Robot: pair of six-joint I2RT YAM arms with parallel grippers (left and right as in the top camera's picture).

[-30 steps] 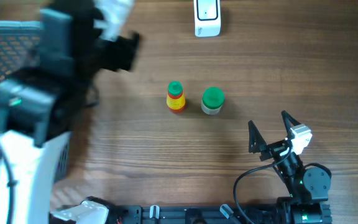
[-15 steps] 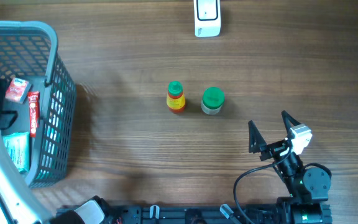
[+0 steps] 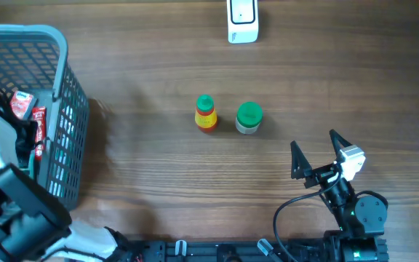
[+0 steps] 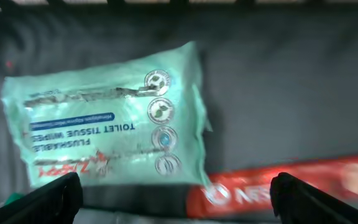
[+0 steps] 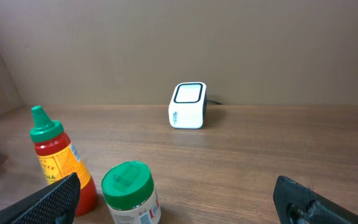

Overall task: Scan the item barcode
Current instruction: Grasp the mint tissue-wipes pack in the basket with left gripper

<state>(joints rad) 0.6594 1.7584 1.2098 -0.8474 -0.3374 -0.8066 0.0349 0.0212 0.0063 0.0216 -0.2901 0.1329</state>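
- The wooden table [image 3: 158,189] carries everything; its middle holds only two small containers.
- A grey mesh basket [image 3: 68,124] stands at the table's left edge, and its walls close around my left hand.
- My left arm [image 3: 13,211] reaches from the near left corner into the basket, wrist pointing down at its floor.
- My left gripper [image 4: 179,196] hangs spread wide above the goods, touching and holding nothing.
- My right arm rests low at the near right, with my right gripper [image 3: 314,142] aimed across the table, fingers splayed apart and empty.
- A pale green pack of wipes [image 4: 110,124] lies flat on the basket floor under my left hand. Its print reads upside down to me: "FLUSHABLE TOILET TISSUE WIPES".
- A red packet [image 4: 278,183] lies just beside the wipes, its corner tucked at their edge. White letters "NES" show; the rest is blurred.
- A red sauce bottle [image 3: 206,114] with a yellow label and green cap stands upright mid-table.
- A small jar [image 3: 249,117] with a green lid stands just beside it, apart from it. Both sit between my right hand and the scanner.
- The white scanner [image 3: 242,20] stands at the far edge, well apart from the basket, its dark-rimmed window facing my right wrist camera.
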